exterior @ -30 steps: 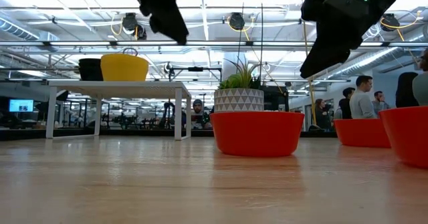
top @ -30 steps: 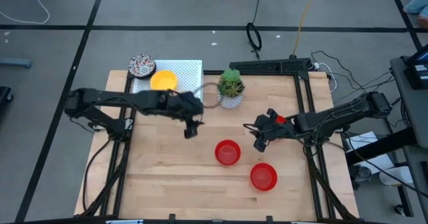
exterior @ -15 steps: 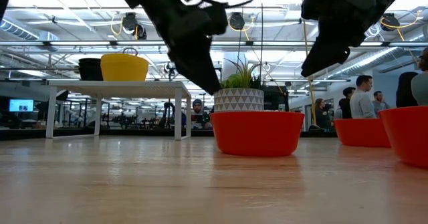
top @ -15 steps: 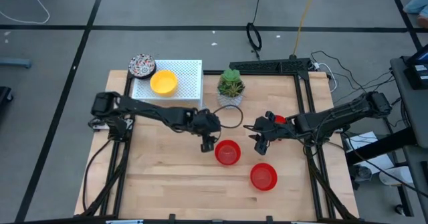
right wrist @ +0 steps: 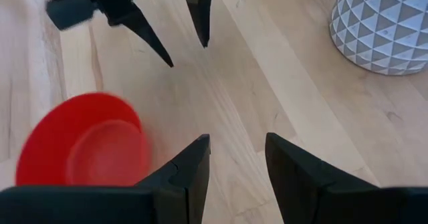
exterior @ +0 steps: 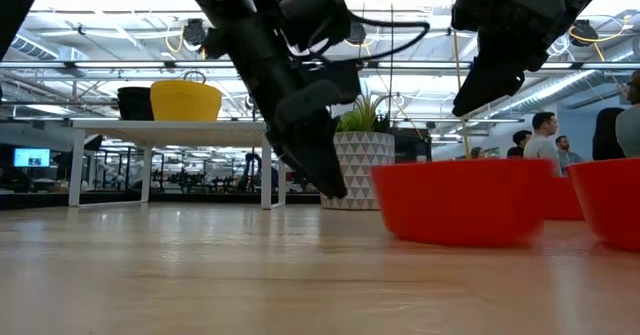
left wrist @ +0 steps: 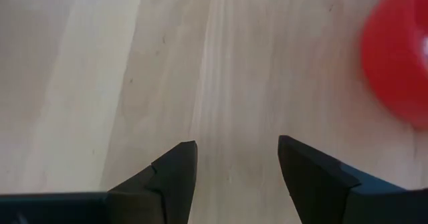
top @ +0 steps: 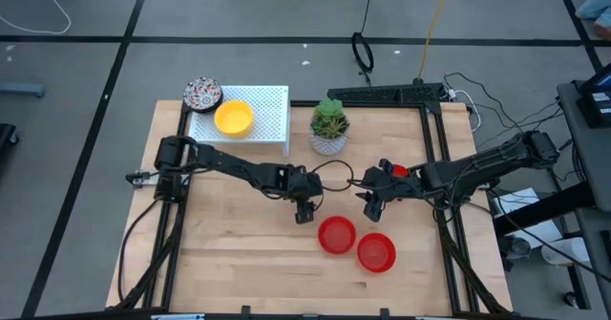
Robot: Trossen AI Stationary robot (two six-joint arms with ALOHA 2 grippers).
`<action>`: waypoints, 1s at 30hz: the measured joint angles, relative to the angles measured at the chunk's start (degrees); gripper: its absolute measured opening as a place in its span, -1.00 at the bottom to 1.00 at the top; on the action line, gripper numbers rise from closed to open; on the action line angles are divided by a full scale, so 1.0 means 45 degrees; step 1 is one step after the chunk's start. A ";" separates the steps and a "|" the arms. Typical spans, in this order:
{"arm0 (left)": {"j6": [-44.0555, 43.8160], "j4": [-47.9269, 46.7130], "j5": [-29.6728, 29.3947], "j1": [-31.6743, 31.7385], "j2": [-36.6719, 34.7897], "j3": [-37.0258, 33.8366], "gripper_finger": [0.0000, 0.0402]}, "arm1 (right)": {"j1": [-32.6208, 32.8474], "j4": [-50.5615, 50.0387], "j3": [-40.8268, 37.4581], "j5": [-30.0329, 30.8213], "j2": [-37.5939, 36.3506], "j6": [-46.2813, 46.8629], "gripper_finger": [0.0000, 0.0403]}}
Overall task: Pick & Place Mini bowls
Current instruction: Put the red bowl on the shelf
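- We see the left gripper [top: 305,212] low over the middle of the wooden table [top: 239,253], its fingers [left wrist: 175,174] apart with only bare wood between them; it holds nothing.
- One red bowl [top: 336,235] sits on the table just beside this gripper, on the side toward the right arm. From the low camera the fingertips hang close to the bowl's rim; we cannot tell whether they touch it.
- A second red bowl [top: 376,252] stands right next to the first, nearer the table's front edge. The rims look close or touching from above; we cannot settle which.
- The right gripper [top: 369,205] hangs above the table, across from the left one, fingers [right wrist: 187,177] parted and empty. Its wrist camera shows the first red bowl and the left gripper's tips beyond its own.
- A yellow bowl [top: 234,117] rests on the white perforated tray [top: 272,105] at the table's back left corner.
- A patterned bowl [top: 202,95] sits at that tray's far corner, beside the yellow one.
- A white pot with a green plant [top: 329,127] stands at the back edge, just right of the tray, well apart from the red bowls.
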 joint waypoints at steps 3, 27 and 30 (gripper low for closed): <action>-0.0009 -0.0066 0.0000 0.0000 -0.0139 0.0002 0.06 | 0.0000 -0.0035 0.0000 -0.0003 0.0000 0.0004 -0.34; -0.2096 0.1356 0.0765 -0.0843 -0.0641 0.0012 0.06 | 0.0834 0.0830 -0.0018 -0.0560 0.1554 0.0378 -0.34; -0.2106 0.1764 0.0764 -0.1025 -0.0643 0.0012 0.06 | 0.1005 0.0848 -0.0015 -0.0584 0.1996 0.0382 -0.34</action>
